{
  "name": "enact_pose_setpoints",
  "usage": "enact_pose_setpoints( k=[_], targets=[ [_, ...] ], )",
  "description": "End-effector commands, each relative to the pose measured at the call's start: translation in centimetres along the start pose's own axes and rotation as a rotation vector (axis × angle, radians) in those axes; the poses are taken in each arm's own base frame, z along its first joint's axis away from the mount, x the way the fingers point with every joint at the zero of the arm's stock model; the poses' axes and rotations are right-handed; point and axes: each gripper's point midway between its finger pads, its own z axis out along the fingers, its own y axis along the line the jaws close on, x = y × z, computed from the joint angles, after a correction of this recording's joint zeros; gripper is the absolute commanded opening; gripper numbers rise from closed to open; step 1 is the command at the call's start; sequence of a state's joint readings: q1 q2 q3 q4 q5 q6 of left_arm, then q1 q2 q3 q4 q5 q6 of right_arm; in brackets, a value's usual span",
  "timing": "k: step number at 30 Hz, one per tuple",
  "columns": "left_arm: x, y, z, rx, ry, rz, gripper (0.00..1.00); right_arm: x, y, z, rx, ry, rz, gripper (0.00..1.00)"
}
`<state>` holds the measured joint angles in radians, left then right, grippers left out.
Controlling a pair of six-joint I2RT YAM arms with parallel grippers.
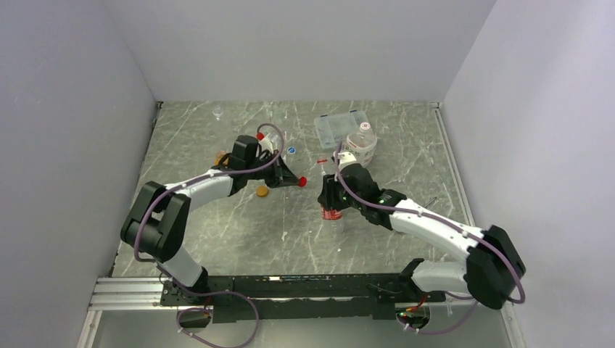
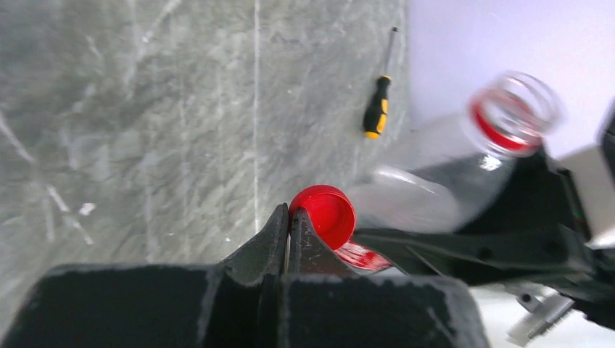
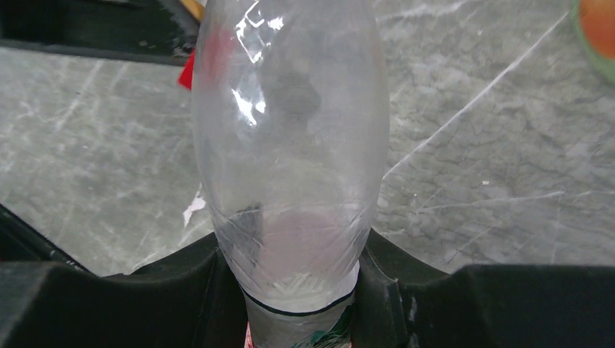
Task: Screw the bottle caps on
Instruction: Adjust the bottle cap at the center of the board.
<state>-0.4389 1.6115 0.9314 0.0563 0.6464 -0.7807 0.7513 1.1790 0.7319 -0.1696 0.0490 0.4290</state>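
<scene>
My left gripper (image 1: 296,180) (image 2: 289,214) is shut on the rim of the red cap (image 1: 302,180) (image 2: 325,214), held above the table. My right gripper (image 1: 330,194) (image 3: 297,290) is shut on the red-labelled clear bottle (image 1: 331,206) (image 3: 290,145). In the left wrist view the bottle (image 2: 428,181) tilts, its open mouth (image 2: 511,112) up and to the right of the cap, apart from it. An orange cap (image 1: 262,191) and a blue cap (image 1: 291,151) lie on the table. The white-labelled bottle (image 1: 361,145) stands behind the right gripper. A tall clear bottle stands far left.
A flat clear compartment box (image 1: 337,125) lies at the back next to the white-labelled bottle. A screwdriver with a yellow-black handle (image 2: 377,109) lies on the marble table towards the right wall. Something orange (image 1: 220,156) sits behind my left arm, partly hidden.
</scene>
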Motion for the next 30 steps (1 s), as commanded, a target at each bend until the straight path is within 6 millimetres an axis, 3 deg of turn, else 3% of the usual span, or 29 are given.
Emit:
enact_pose_setpoints(
  k=[1,7,12,18,30],
  targets=[
    [0.7,-4.2,0.0,0.282,-0.015,-0.051,0.00,0.1,-0.1,2.1,0.019,-0.011,0.057,0.30],
    [3.5,-4.2,1.6,0.350,0.016,-0.082,0.00,2.1,-0.4,3.7,0.020,0.025,0.101,0.29],
    [4.9,-2.7,3.0,0.312,0.064,-0.112,0.00,3.6,-1.2,4.2,0.050,0.059,0.110,0.28],
    [7.5,0.0,4.8,0.162,0.141,-0.111,0.01,3.3,-1.5,3.8,0.065,0.041,0.115,0.28],
    [10.8,2.7,6.9,0.060,0.279,-0.140,0.12,3.8,-0.6,4.7,0.039,0.062,0.113,0.27]
  ],
)
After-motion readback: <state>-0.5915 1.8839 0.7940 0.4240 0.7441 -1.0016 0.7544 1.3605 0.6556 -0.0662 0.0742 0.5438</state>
